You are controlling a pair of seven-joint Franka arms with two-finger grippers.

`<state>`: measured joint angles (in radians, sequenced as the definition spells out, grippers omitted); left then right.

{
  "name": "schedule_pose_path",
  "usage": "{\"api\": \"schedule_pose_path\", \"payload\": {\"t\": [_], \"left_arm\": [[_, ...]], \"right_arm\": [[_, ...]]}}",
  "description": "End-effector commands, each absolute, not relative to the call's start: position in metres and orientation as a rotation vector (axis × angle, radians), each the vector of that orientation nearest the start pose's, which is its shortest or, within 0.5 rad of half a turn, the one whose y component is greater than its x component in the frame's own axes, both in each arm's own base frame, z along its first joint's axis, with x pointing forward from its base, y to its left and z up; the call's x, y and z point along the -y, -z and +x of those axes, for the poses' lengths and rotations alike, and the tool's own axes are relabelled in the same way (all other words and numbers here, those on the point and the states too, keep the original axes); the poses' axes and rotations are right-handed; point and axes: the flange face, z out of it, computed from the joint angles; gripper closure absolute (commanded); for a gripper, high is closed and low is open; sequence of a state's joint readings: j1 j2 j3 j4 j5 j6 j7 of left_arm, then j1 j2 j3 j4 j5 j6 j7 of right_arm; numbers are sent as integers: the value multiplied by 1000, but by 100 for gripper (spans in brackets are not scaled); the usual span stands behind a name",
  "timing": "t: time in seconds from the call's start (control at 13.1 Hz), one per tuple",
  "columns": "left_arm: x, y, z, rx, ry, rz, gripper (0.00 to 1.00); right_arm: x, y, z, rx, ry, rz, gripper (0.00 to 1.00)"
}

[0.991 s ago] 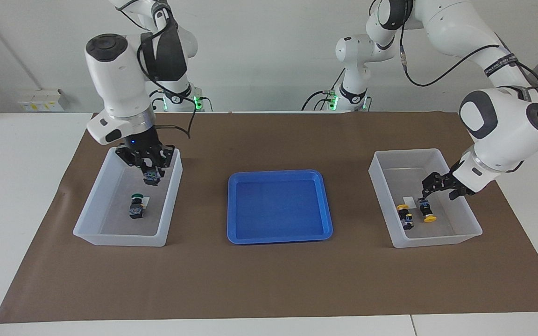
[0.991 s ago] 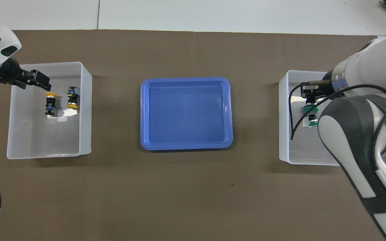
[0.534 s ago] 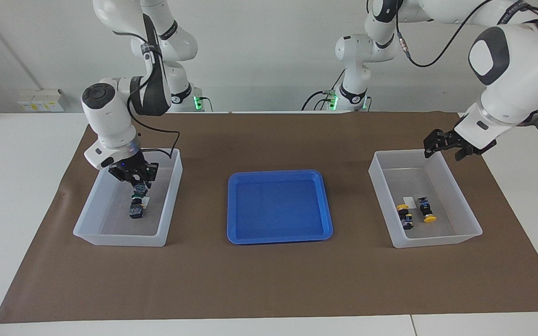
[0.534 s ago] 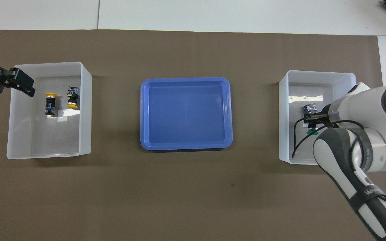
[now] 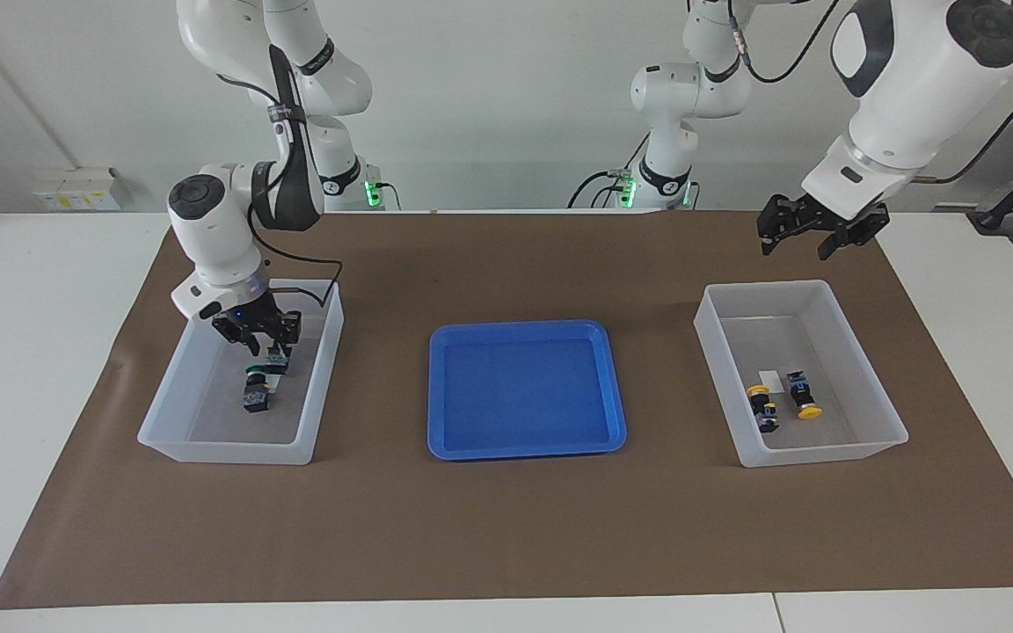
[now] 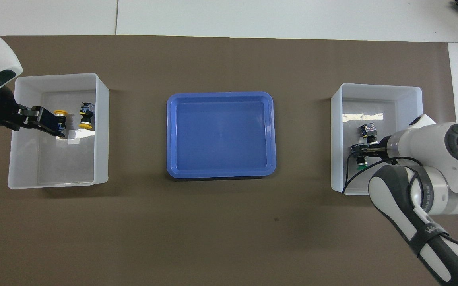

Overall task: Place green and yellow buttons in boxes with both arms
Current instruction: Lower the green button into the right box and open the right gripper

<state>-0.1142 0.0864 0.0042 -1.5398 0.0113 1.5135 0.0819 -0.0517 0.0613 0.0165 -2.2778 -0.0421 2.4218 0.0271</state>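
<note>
Plastic-hard, light green buttons (image 5: 255,393) grip best across the blocky body; my left gripper (image 5: 793,244) hangs open and empty, while my right gripper's (image 5: 265,343) hold I cannot tell.

counting what's on my worktop
two yellow buttons (image 5: 783,400), two green buttons (image 5: 262,380), two boxes (image 5: 174,380), one blue tray (image 5: 525,447).

Two yellow buttons (image 5: 785,401) lie on their sides in one box (image 5: 876,413). Two green buttons (image 5: 260,380) lie in the other box (image 5: 177,413).
</note>
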Motion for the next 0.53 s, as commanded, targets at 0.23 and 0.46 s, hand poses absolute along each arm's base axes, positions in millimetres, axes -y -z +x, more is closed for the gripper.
{"api": "schedule_pose_path", "payload": {"t": [0.23,0.46], "left_arm": [[48,-584,546,-251,-81,-3104,0],[45,-599,550,-210,-38,-3113,0]], "right_arm": [[19,-372,545,-98,246,-3142,0],[16,-423,555,-133,307,-3134,0]]}}
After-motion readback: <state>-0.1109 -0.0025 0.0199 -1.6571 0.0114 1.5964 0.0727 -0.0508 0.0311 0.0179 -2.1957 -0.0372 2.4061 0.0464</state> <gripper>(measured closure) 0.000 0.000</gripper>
